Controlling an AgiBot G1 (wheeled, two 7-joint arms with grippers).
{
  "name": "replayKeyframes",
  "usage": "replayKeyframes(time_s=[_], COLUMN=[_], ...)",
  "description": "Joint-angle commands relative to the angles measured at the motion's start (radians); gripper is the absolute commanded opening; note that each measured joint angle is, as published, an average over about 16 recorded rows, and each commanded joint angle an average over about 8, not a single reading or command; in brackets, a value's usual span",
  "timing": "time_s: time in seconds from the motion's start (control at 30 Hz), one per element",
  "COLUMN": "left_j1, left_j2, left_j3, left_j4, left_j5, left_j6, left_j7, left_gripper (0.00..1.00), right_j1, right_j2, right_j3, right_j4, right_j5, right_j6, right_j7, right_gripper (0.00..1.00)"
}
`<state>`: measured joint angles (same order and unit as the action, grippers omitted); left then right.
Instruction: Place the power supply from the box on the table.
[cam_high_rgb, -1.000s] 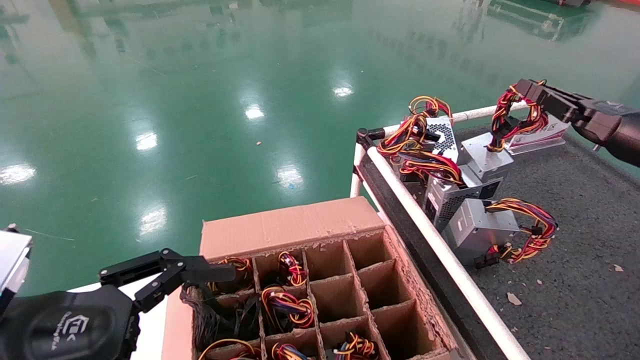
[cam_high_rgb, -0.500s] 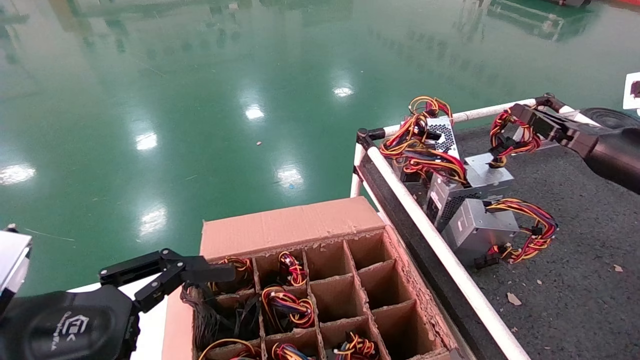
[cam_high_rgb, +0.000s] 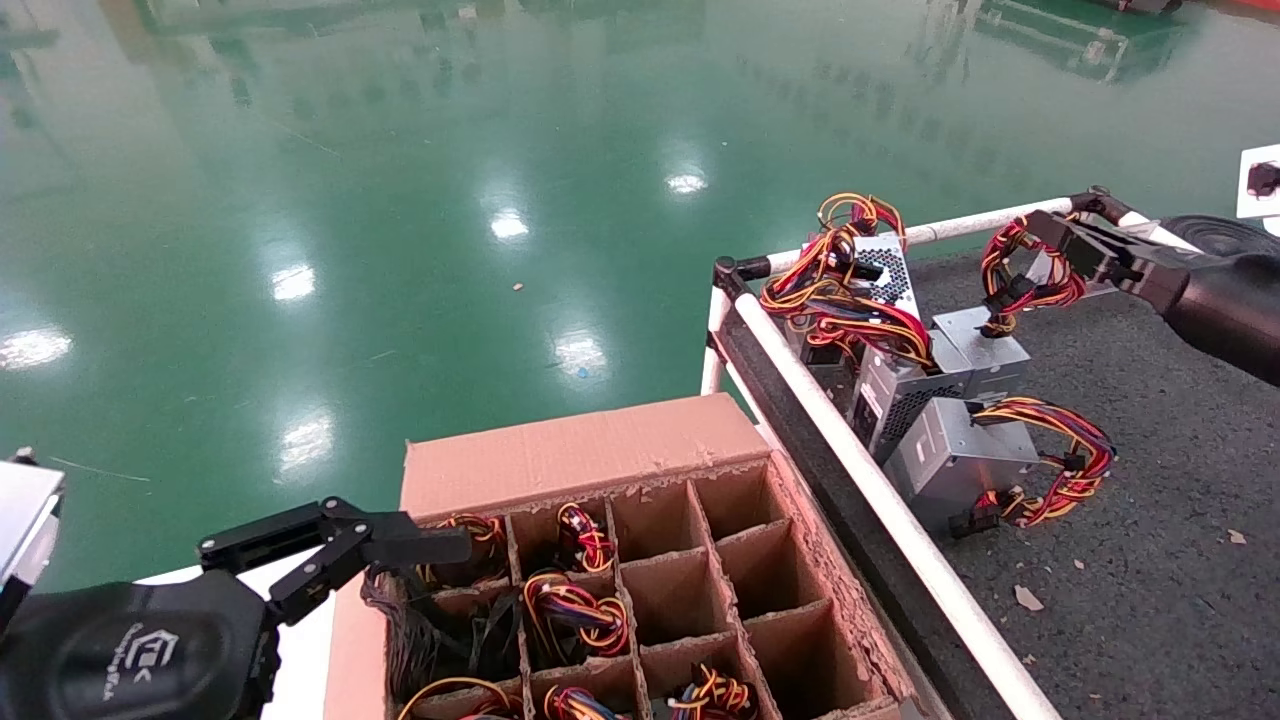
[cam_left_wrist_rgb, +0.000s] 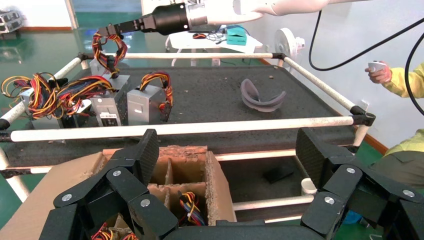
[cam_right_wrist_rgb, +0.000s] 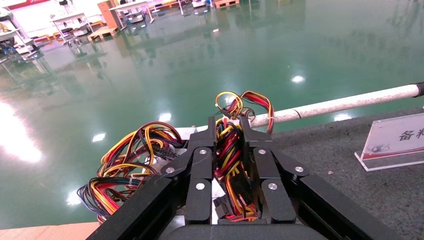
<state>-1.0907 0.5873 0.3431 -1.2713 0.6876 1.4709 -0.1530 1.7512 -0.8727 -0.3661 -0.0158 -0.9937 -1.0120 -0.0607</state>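
The power supply (cam_high_rgb: 985, 345) was dull grey metal, the box (cam_high_rgb: 580, 450) rough torn cardboard, my surface (cam_high_rgb: 1150, 520) matt speckled felt.

The left claw (cam_left_wrist_rgb: 225, 170) gapes wide above the box (cam_left_wrist_rgb: 185, 172). Across the desk (cam_left_wrist_rgb: 210, 97), the right claw (cam_left_wrist_rgb: 102, 37) pinches a supply's (cam_left_wrist_rgb: 114, 85) wires (cam_left_wrist_rgb: 107, 52).

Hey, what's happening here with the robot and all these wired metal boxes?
The robot is moving power supplies from a cardboard box onto a grey table. Its right gripper has its jaws shut on the wire bundle of one power supply, which sits at the table's far end among several others. The left gripper hangs open over the box, where more wire bundles show in the compartments.
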Motion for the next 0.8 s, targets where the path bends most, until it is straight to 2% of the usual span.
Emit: replayKeyframes(time_s=[0.03, 0.8], left_j1=[0.000, 0.000], left_j2=[0.000, 0.000], left_j3=[0.000, 0.000], left_j4=[0.000, 0.000], left_j5=[0.000, 0.000], left_j6=[0.000, 0.000], left_j7=[0.000, 0.000], left_gripper=[1.00, 1.00], right_j1=[0.000, 0.000], right_j2=[0.000, 0.001], right_j3=[0.000, 0.002], right_j4=[0.001, -0.002], right_j5=[-0.001, 0.001], right_j6=[0.001, -0.005], right_j7=[0.000, 0.002], right_gripper=[1.00, 1.00])
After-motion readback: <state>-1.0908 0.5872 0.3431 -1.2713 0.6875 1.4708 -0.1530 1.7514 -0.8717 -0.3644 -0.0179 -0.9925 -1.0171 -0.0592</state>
